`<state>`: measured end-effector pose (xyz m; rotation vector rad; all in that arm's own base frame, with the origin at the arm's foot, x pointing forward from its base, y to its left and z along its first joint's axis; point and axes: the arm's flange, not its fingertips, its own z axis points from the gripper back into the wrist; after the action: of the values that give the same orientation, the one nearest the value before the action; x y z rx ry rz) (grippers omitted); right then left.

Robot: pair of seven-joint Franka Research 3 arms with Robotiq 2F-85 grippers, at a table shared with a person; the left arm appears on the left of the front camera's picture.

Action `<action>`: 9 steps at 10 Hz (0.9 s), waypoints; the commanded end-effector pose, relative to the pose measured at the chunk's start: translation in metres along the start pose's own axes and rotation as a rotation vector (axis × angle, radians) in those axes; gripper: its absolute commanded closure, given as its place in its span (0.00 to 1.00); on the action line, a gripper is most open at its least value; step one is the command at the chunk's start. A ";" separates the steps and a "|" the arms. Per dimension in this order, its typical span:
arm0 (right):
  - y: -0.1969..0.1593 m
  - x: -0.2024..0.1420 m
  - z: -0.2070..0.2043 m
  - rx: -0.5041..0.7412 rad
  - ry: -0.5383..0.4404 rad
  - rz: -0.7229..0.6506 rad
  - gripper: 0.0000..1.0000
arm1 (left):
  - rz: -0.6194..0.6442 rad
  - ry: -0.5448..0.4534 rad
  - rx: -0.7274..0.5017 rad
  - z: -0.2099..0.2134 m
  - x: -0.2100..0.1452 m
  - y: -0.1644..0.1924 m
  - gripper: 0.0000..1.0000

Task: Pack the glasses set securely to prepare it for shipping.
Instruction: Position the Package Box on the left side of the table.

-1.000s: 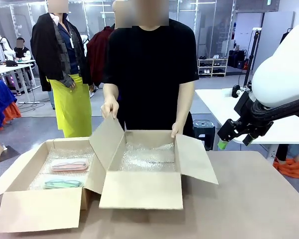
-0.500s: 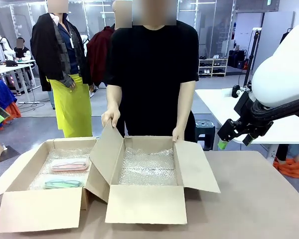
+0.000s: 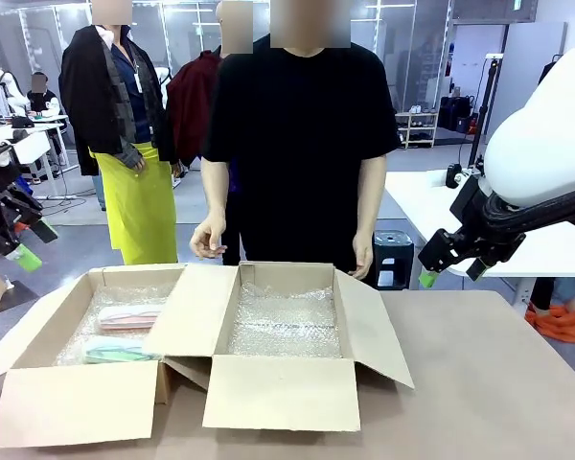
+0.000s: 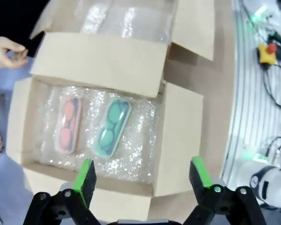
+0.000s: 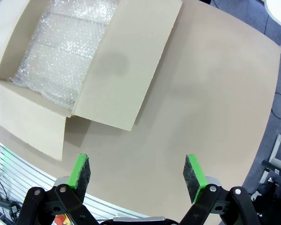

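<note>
Left wrist view: pink case [image 4: 68,124], green case [image 4: 111,126] parallel; both claws apart.

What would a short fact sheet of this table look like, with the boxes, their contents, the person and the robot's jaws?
left box: open, lined with bubble wrap
pink case: lies flat in the left box, glasses inside
green case: lies beside the pink one, apart from it
right box: open, bubble wrap inside, no case in it
person's hands: above the far edge of the boxes, off the flaps
left gripper: jaws open, above the left box, holding nothing
right gripper: jaws open, over bare table
</note>
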<state>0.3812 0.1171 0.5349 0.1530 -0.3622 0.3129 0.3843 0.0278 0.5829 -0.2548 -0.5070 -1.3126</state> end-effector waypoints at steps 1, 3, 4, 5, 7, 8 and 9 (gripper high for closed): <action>-0.001 0.000 0.001 -0.001 -0.006 0.022 0.00 | 0.094 -0.026 0.071 -0.002 0.002 -0.014 0.00; -0.001 0.000 0.001 -0.001 -0.006 0.022 0.00 | 0.121 -0.051 0.032 -0.004 -0.002 -0.016 0.00; -0.001 0.000 0.001 -0.001 -0.006 0.022 0.00 | 0.072 -0.016 0.037 0.002 0.000 -0.010 0.00; -0.001 0.000 0.001 -0.001 -0.006 0.022 0.00 | 0.072 -0.016 0.037 0.002 0.000 -0.010 0.00; -0.001 0.000 0.001 -0.001 -0.006 0.022 0.00 | 0.072 -0.016 0.037 0.002 0.000 -0.010 0.00; -0.001 0.000 0.001 -0.001 -0.006 0.022 0.00 | 0.072 -0.016 0.037 0.002 0.000 -0.010 0.00; -0.001 0.000 0.001 -0.001 -0.006 0.022 0.00 | 0.072 -0.016 0.037 0.002 0.000 -0.010 0.00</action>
<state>0.3812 0.1171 0.5349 0.1530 -0.3622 0.3132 0.3730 0.0233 0.5812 -0.2772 -0.5305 -1.2242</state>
